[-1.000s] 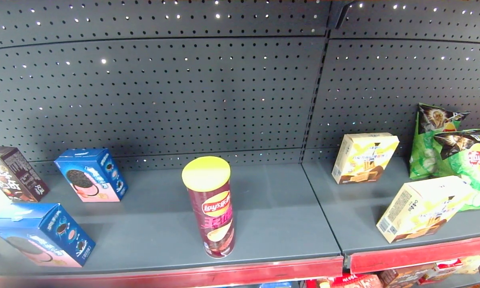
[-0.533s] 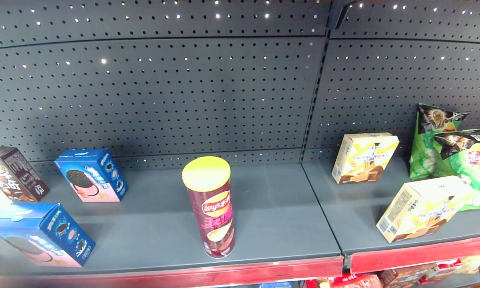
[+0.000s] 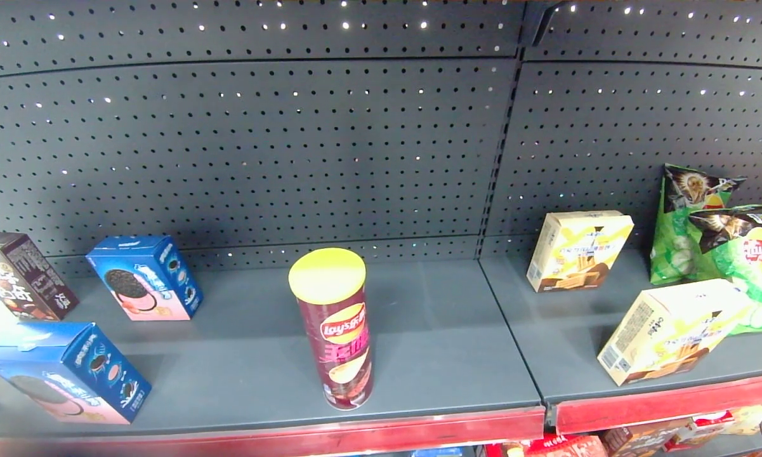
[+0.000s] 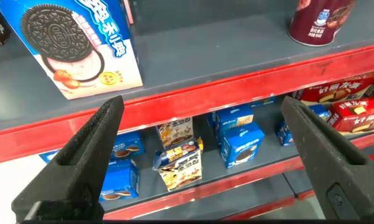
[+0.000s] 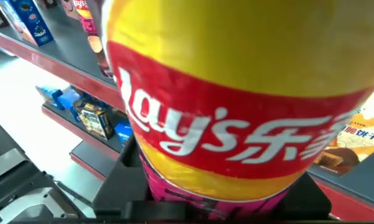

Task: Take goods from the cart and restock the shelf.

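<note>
A maroon chip can [image 3: 337, 330] with a yellow lid stands upright near the front middle of the grey shelf [image 3: 444, 355]. My right gripper [image 5: 224, 210] is shut on a second chip can [image 5: 236, 99], which has a yellow and red band and sits very close to the wrist camera. That held can is in front of the shelf's red edge [image 5: 56, 59], below shelf level. My left gripper [image 4: 199, 155] is open with nothing between its fingers [image 4: 81, 168]. It hangs in front of the red shelf edge [image 4: 193, 93], below a blue cookie box [image 4: 74, 43].
Two blue cookie boxes [image 3: 144, 277] [image 3: 70, 373] and a dark box [image 3: 22, 275] stand at the shelf's left. Two yellow boxes [image 3: 577, 249] [image 3: 669, 330] and green chip bags [image 3: 736, 254] are at the right. A perforated back panel [image 3: 292, 152] closes the rear. The lower shelf holds several boxes [image 4: 180, 162].
</note>
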Robot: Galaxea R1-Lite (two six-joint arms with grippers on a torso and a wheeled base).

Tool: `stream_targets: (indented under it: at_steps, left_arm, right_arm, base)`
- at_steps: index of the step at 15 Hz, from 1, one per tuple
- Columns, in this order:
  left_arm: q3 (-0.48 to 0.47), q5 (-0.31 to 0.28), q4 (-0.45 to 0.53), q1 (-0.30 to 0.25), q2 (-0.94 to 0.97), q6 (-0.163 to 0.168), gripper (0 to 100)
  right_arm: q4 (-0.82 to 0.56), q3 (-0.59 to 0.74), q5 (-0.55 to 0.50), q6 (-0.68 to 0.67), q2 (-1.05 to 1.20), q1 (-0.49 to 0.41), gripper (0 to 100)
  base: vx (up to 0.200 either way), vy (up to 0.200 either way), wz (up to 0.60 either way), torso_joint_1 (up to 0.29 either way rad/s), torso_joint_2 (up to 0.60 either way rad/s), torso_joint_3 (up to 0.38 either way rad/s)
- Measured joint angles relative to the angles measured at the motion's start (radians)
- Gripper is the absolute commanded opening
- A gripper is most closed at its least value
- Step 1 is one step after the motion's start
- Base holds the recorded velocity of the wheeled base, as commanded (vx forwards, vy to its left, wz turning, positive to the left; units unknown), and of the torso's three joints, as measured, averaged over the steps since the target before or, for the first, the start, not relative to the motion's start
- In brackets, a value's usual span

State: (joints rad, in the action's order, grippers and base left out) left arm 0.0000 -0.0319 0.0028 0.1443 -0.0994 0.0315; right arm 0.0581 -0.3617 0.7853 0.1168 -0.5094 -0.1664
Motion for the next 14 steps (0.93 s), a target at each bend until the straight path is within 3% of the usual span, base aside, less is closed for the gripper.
stream_targets:
  at_steps: [1,4,7,13,14]
  left_arm:
    - [0.0,0.001,0.0,0.0,0.0,0.0,100]
    - [0.0,0.0,0.0,0.0,0.0,0.0,100]
    - [0.0,0.0,0.0,0.0,0.0,0.0,100]
    - [0.0,0.0,0.0,0.0,-0.001,0.0,100]
    - [0.0,0.001,0.0,0.0,-0.001,0.0,100]
  right_arm:
    - [0.002,0.0,-0.063,0.034,-0.006,0.025,0]
    - [0.015,-0.01,-0.4,0.177,-0.058,0.107,0]
    - [0.054,-0.02,-0.435,0.21,-0.114,0.169,0]
    - [0.064,-0.008,-0.433,0.202,-0.14,0.21,0]
    - [0.062,-0.005,-0.432,0.199,-0.143,0.213,0]
  base:
    - [0.0,0.0,0.0,0.0,0.0,0.0]
    - [0.0,0.0,0.0,0.0,0.0,0.0]
    - [0.0,0.0,0.0,0.0,0.0,0.0]
    - [0.0,0.0,0.6,0.002,0.0,0.005]
    - [0.0,0.0,0.0,0.0,0.0,0.0]
